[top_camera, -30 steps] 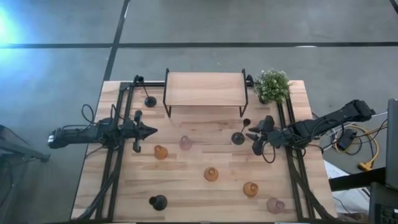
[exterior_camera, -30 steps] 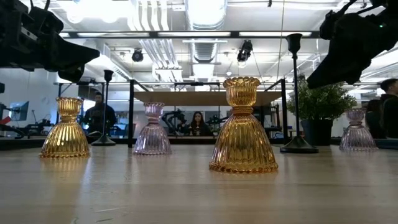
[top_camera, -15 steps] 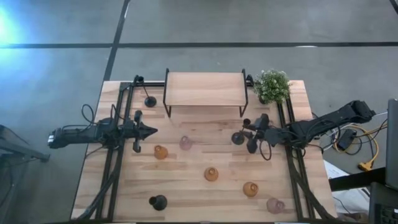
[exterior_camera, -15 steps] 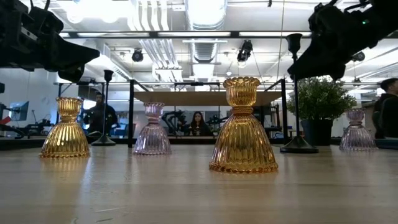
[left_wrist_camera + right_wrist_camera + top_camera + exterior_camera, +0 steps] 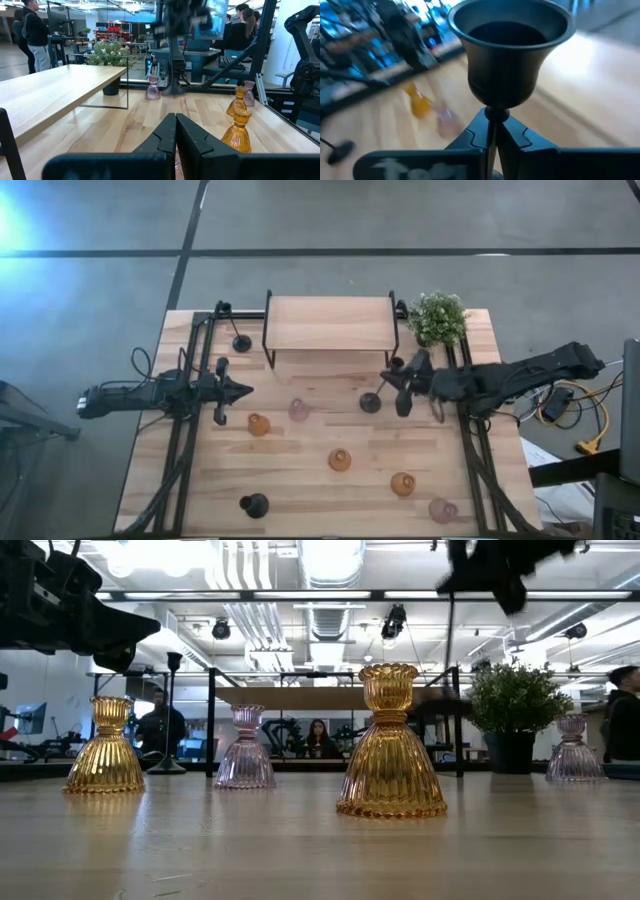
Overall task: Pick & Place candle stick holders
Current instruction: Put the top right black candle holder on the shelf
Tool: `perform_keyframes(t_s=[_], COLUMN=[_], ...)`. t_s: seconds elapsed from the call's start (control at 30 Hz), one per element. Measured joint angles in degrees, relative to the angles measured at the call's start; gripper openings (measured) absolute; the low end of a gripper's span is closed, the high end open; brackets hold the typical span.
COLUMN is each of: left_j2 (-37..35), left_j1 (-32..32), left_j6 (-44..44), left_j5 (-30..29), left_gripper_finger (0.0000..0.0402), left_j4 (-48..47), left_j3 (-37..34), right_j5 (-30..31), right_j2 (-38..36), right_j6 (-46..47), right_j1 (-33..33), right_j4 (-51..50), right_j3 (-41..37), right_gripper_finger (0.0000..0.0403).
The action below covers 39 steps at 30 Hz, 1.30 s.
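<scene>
The tall black candle stick holder (image 5: 372, 401) hung clear of the table just in front of the wooden shelf's (image 5: 330, 323) right-hand legs, its round base off the wood and its thin stem pinched between the fingers of the right gripper (image 5: 492, 131). In the right wrist view the stem ran straight up between the closed fingers to the flared, bell-shaped cup, matt and dark, open at the top. Gripping high on the stem, just under the cup, probably kept the holder hanging upright like a plumb line, so the base could be carried over to the shelf without tipping.

The other holders stood where they could be reached later: a second black one (image 5: 241, 343) just left of the shelf, a third (image 5: 254, 504) far in front of it near the table's front edge, and the squat ribbed glass ones, amber (image 5: 259, 424) and pink (image 5: 298, 410), scattered in front of the shelf. The small green plant (image 5: 437, 317) sat just right of the shelf.

The left gripper (image 5: 240, 390) waited in front of the shelf's left end, fingers closed on nothing.
</scene>
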Motion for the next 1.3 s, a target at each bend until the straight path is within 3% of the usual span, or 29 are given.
perform_keyframes(t_s=[0.23, 0.57, 0.97, 1.3], left_j2=[0.0, 0.0, -0.02, -0.01], left_j1=[-0.02, -0.02, -0.02, -0.01], left_j6=[0.0, 0.0, -0.02, -0.01], left_j5=[0.02, 0.02, 0.01, 0.02], left_gripper_finger=[0.0014, 0.0014, 0.0014, 0.0014], left_j4=[-0.02, -0.02, 0.0, -0.02], left_j3=[0.02, 0.02, 0.02, 0.0], right_j5=[-6.97, -27.86, -45.33, -50.5], right_j2=[4.9, 17.82, 26.5, 33.11], right_j6=[-9.42, -22.4, -31.49, -34.53], right_j1=[-8.13, -32.47, -53.73, -59.09], right_j4=[-12.26, -27.09, -21.01, -15.41], right_j3=[20.08, 43.0, 47.03, 46.9], right_gripper_finger=[0.001, 0.001, 0.001, 0.0011])
